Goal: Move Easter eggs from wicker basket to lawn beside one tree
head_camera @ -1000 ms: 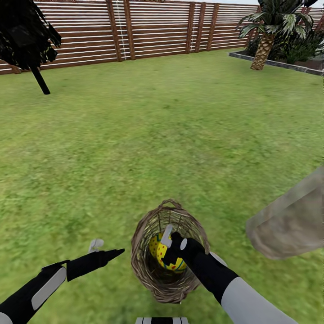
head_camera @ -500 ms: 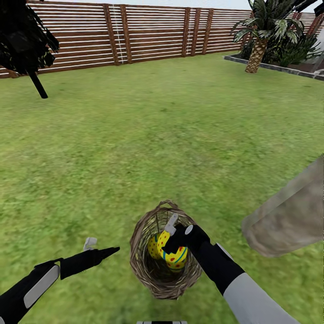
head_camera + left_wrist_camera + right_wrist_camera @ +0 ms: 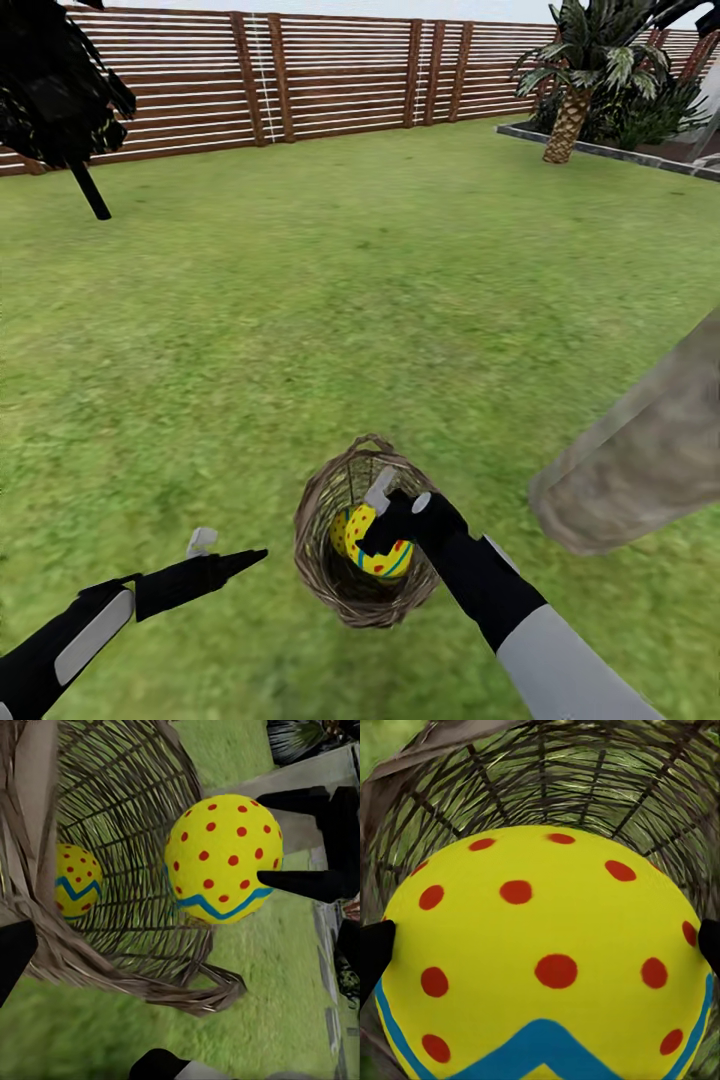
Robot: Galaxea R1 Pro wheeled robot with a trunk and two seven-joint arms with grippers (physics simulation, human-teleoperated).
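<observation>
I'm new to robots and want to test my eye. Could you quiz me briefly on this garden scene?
1. True or false: the right gripper is clamped on an egg inside the basket.
2. What does the left gripper hold? A) an egg B) nothing C) the basket's handle
3. Fill in: in the left wrist view, a second egg shows in front of the basket's ____ wall.

Key:
1. True; the right wrist view shows fingertips pressing both sides of the egg.
2. B; it hovers over the lawn beside the basket.
3. Woven.
</observation>
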